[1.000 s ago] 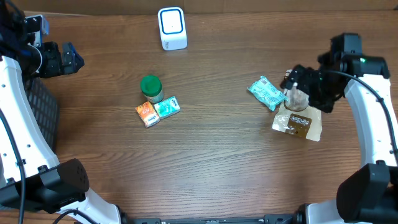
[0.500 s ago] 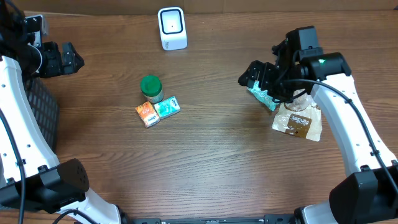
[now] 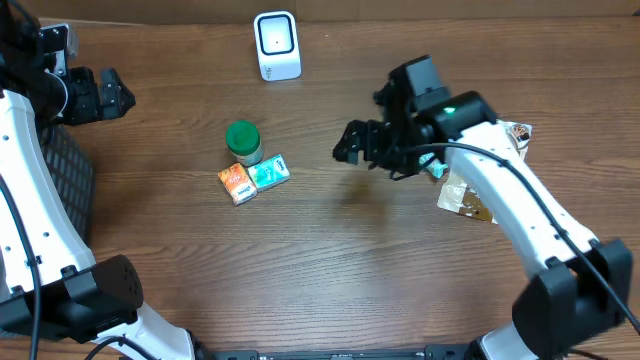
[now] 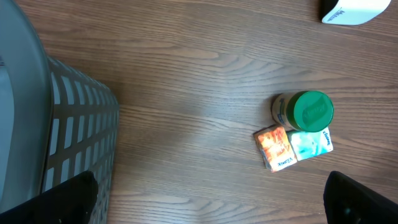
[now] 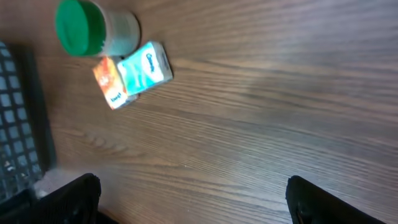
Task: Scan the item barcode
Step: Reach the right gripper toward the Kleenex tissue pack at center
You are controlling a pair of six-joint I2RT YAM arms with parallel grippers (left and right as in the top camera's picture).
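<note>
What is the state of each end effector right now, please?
Left end effector: open, holding nothing.
Right end effector: open, holding nothing.

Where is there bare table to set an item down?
Bare wood spans the near edge, below the orange box and brown pouch; also between the basket and green-lidded jar. Crowded at the jar's cluster and around the pouch.

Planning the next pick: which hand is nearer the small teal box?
Right. The right hand hovers right of the small teal box; the left hand is far left, near the black mesh basket.
</note>
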